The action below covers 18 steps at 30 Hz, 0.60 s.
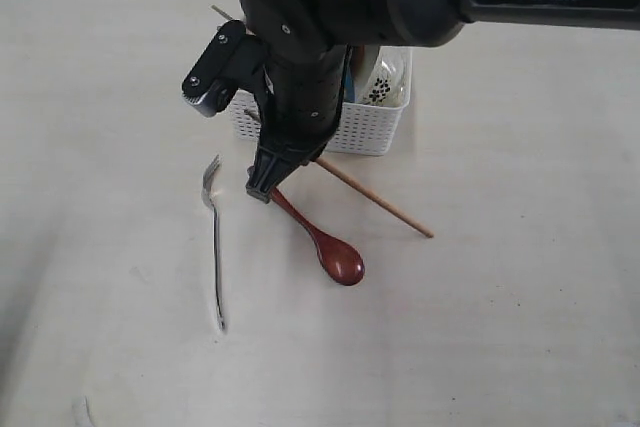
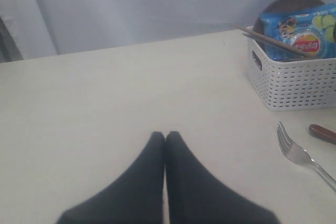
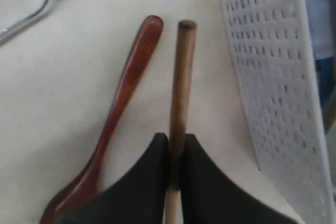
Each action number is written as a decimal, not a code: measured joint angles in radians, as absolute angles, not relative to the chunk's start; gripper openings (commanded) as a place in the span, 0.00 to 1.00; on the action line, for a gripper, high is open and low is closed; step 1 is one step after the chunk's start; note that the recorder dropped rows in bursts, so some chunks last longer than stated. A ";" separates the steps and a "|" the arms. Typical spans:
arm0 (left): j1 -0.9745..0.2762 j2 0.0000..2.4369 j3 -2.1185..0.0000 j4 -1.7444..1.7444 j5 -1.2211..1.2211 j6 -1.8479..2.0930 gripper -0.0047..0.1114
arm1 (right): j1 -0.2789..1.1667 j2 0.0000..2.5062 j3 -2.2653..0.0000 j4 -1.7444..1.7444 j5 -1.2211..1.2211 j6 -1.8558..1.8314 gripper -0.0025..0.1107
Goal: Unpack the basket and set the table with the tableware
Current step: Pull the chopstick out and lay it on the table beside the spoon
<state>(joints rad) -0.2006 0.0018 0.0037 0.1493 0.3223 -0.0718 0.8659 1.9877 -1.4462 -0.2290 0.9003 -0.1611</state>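
My right gripper (image 1: 262, 187) (image 3: 177, 141) is shut on a wooden chopstick (image 1: 380, 202) (image 3: 184, 77), low over the table (image 1: 100, 97) just in front of the white basket (image 1: 360, 127) (image 3: 273, 77). The dark red wooden spoon (image 1: 325, 242) (image 3: 131, 87) lies on the table beside that chopstick. Left of it lies the steel fork (image 1: 215, 237) (image 2: 302, 156). In the basket (image 2: 294, 82) I see the floral bowl (image 1: 385, 77), a brown plate (image 2: 294, 1) and another chopstick (image 2: 268, 40). My left gripper (image 2: 165, 136) is shut and empty, over bare table away from the basket.
A blue snack bag (image 2: 302, 32) stands in the basket in front of the plate. The right arm (image 1: 330, 17) covers much of the basket from the exterior view. The spoon's handle end (image 2: 323, 133) lies close to the fork's tines.
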 measured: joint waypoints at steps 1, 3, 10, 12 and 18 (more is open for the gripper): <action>-0.201 0.002 0.004 0.149 0.322 -0.072 0.04 | 0.866 1.990 -1.446 -0.251 0.898 -0.141 0.04; -0.201 0.002 0.004 0.149 0.322 -0.072 0.04 | 0.866 1.996 -1.446 -0.258 0.898 -0.128 0.18; -0.201 0.002 0.004 0.149 0.322 -0.072 0.04 | 0.866 2.007 -1.446 -0.260 0.896 -0.122 0.31; -0.201 0.002 0.004 0.149 0.322 -0.072 0.04 | 0.866 2.007 -1.446 -0.277 0.890 -0.094 0.31; -0.201 0.002 0.004 0.149 0.322 -0.072 0.04 | 0.866 2.009 -1.587 -0.283 0.937 0.011 0.31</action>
<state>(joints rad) -0.2006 0.0018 0.0037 0.1493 0.3223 -0.0718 0.8659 2.0086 -1.5871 -0.2827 0.9369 0.0107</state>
